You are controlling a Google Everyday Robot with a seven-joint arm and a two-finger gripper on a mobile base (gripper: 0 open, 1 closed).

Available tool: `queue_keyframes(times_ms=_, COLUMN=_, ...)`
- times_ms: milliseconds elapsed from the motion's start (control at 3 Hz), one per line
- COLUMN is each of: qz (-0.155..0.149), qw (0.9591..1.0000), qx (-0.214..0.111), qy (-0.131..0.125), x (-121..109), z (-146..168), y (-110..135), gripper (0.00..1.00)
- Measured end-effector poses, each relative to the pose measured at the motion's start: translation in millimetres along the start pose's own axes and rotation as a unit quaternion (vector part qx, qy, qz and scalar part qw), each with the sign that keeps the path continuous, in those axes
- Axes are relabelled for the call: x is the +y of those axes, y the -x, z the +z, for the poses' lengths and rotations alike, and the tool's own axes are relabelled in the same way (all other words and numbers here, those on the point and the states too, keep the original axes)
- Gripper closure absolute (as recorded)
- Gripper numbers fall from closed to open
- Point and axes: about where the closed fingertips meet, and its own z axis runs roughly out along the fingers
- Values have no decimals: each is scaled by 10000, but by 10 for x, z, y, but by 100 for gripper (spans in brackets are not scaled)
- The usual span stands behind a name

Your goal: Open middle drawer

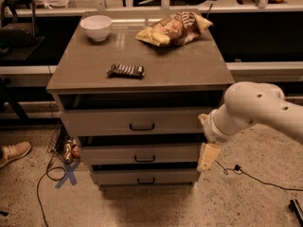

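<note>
The cabinet has three grey-brown drawers stacked in front of me. The middle drawer (113, 154) is the medium-sized front, between the tall top drawer (104, 123) and the small bottom drawer (118, 177). Its small dark bar handle (144, 159) sits at the centre of the front. My gripper (208, 156) hangs from the white arm (255, 110) at the right end of the middle drawer's front, well to the right of the handle. It holds nothing that I can see.
On the cabinet top (189, 70) lie a white bowl (96, 26), a chip bag (175, 27) and a dark wrapped bar (126, 70). A shoe (14, 152) and cables (47, 174) lie on the floor at left. Another cable (255, 178) runs at right.
</note>
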Motion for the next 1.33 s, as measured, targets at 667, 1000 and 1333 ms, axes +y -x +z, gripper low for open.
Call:
queue_keyframes(times_ms=667, qz=-423, qw=9990, qx=70, qy=-137, x=45, z=936, y=-287, gripper=0)
queue_keyframes(times_ms=1000, qz=-586, qw=9983, qx=-56, qy=14, x=43, z=1369, y=-270, gripper=0)
queue_keyframes(times_ms=1333, qz=-744, qw=9968, qx=-214, qy=212, x=71, z=1714, y=-198, gripper=0)
